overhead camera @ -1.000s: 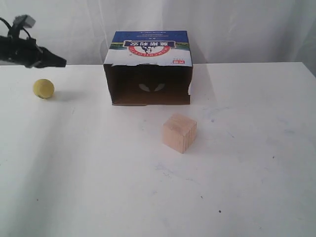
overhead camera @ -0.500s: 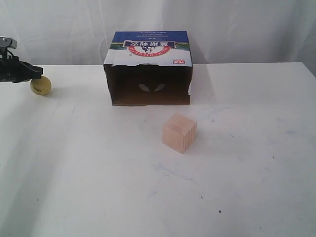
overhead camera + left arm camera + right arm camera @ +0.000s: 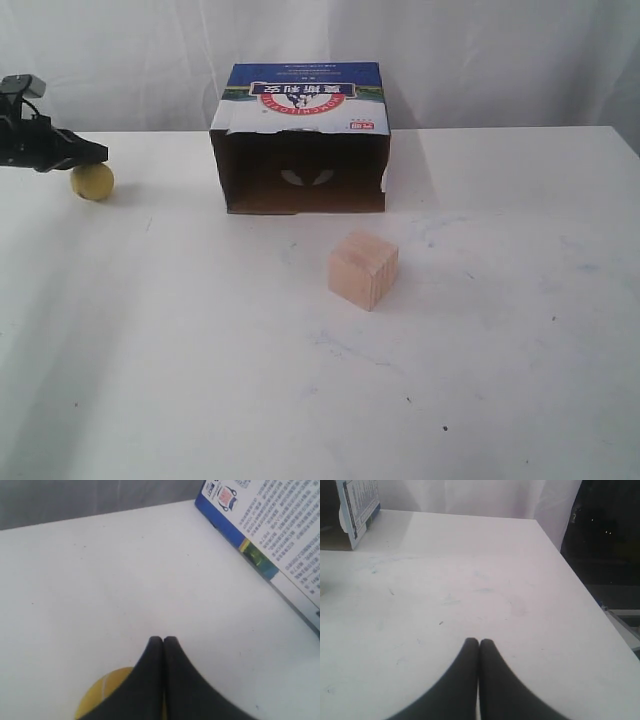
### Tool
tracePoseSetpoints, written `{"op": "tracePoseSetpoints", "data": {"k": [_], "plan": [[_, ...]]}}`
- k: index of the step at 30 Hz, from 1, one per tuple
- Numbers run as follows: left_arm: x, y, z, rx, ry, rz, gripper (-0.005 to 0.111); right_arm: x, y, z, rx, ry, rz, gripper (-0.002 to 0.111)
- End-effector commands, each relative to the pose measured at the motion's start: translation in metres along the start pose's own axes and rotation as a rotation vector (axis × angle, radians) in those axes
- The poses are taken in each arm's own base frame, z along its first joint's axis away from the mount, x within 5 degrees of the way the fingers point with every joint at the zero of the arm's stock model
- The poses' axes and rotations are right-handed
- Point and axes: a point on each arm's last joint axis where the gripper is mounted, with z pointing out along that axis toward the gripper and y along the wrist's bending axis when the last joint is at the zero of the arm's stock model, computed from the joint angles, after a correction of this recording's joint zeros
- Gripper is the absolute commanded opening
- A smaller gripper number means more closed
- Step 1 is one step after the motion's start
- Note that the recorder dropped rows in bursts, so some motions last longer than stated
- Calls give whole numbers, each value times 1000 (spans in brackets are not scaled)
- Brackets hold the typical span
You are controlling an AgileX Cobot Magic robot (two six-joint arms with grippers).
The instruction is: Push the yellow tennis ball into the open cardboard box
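The yellow tennis ball [image 3: 93,182] lies on the white table at the far left, well left of the open cardboard box [image 3: 303,140], whose dark opening faces the front. My left gripper [image 3: 98,153] is shut and sits just above and behind the ball, tips pointing toward the box. In the left wrist view the shut left gripper [image 3: 163,640] covers most of the ball [image 3: 100,697], and the box's printed side [image 3: 270,535] shows ahead. My right gripper [image 3: 479,642] is shut over bare table and is out of the exterior view.
A pale wooden cube [image 3: 363,269] stands in front of the box, slightly right of its opening. The box corner [image 3: 357,510] shows in the right wrist view, and the table's right edge [image 3: 585,595] drops off beside that gripper.
The left gripper drew back left and dropped behind the ball, then came right again. The ball has shifted slightly right from half a second ago. Box and cube have not moved.
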Motion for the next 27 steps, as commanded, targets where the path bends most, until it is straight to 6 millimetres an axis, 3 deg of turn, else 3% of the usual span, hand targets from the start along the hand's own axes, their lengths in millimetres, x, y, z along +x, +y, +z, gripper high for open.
{"op": "tracePoseSetpoints", "data": {"k": [1, 4, 6, 17, 27], "plan": [[-29, -20, -25, 64, -25, 66, 0, 0, 0, 0, 4, -14, 8, 0], [-51, -23, -40, 0, -97, 80, 0, 0, 0, 0, 4, -14, 8, 0], [-52, -13, -40, -110, -114, 82, 0, 0, 0, 0, 4, -14, 8, 0], [7, 23, -1, -179, -21, 71, 0, 0, 0, 0, 4, -14, 8, 0], [14, 9, 2, -16, 27, 34, 0, 0, 0, 0, 4, -14, 8, 0]]}}
